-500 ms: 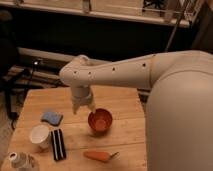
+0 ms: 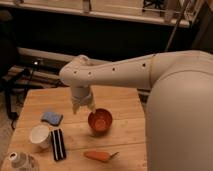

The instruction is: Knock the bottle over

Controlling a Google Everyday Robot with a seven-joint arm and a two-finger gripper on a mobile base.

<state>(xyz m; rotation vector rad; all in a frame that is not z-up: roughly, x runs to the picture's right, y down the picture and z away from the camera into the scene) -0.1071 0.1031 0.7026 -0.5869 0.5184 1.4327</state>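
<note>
The clear plastic bottle (image 2: 20,161) with a whitish cap stands upright at the near left corner of the wooden table (image 2: 125,102), partly cut off by the frame's bottom edge. The white round cup (image 2: 40,136) stands just behind it to the right. My gripper (image 2: 83,106) hangs from the white arm over the middle of the table, pointing down, to the left of an orange bowl (image 2: 100,120). It is well away from the bottle, up and to the right of it.
A blue sponge (image 2: 52,118) lies left of the gripper. A black and white striped bar (image 2: 58,144) lies beside the cup. An orange carrot-like object (image 2: 100,156) lies near the front edge. A dark chair (image 2: 10,75) stands left of the table.
The arm and gripper have not shifted; the objects on the table have not moved.
</note>
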